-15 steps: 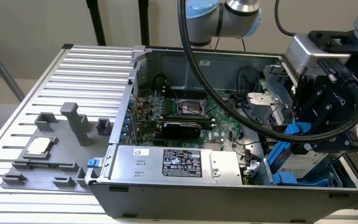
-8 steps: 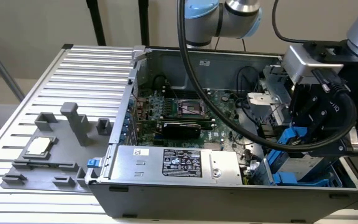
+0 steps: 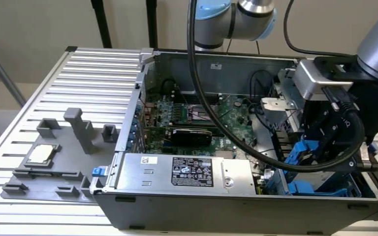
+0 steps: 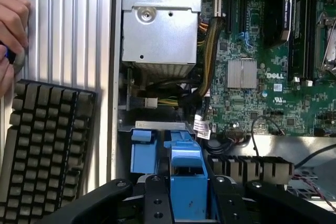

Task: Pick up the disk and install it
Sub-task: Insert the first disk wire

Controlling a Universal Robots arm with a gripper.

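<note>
We see the gripper (image 4: 186,195) with fingers pinched on the blue rail of the disk (image 4: 184,156), only partly down in the drive bay near the power supply (image 4: 160,30), and we'd guess it's stiff, heavyish and shock-shy, so those rails are the grab spot.

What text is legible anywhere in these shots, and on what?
"DELL": printed on the motherboard, beside the silver heatsink.
Too small to read: the black label on the power supply.
Too blurred to read: the white tag among the cables.
No legends readable on the keyboard.
</note>
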